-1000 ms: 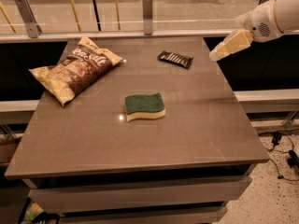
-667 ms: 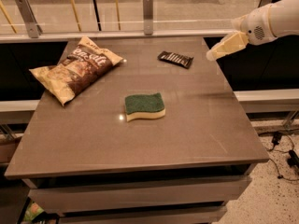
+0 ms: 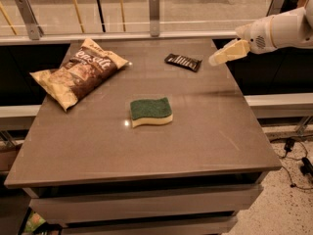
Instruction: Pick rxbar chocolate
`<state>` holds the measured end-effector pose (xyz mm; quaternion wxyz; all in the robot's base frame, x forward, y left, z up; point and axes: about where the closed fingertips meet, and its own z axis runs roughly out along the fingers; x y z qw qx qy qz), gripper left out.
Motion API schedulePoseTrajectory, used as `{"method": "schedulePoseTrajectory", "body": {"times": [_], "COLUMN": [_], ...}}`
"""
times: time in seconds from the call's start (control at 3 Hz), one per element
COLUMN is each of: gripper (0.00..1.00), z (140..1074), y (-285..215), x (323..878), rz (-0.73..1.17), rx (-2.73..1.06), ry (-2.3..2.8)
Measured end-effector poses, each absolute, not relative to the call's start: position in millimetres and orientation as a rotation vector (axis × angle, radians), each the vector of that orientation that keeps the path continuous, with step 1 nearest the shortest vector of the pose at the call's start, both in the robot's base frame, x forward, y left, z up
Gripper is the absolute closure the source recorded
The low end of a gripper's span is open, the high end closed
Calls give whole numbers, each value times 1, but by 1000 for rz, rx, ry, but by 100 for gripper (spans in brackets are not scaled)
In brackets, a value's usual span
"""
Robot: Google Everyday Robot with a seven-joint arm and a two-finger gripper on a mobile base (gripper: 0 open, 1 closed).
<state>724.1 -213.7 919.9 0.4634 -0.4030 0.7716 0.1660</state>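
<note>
The rxbar chocolate is a small flat dark bar with white lettering. It lies at the far right of the grey table. My gripper comes in from the right on a white arm, its cream-coloured fingers pointing left and down. It hovers just right of the bar, near the table's right edge, and does not touch it. Nothing is in the gripper.
A large tan-and-brown chip bag lies at the far left. A green-and-yellow sponge sits mid-table. A railing with posts runs behind the table. Cables lie on the floor at the right.
My gripper has moved left and slightly down, closer to the rxbar. The bar, bag and sponge have not moved.
</note>
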Motion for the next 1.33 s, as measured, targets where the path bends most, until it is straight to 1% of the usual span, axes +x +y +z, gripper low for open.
{"method": "schedulePoseTrajectory", "body": {"times": [1.33], "gripper": [0], "z": [863], "y": [-168], "x": [765], "rz": [516], "rx": [-966], "ry": [1871]}}
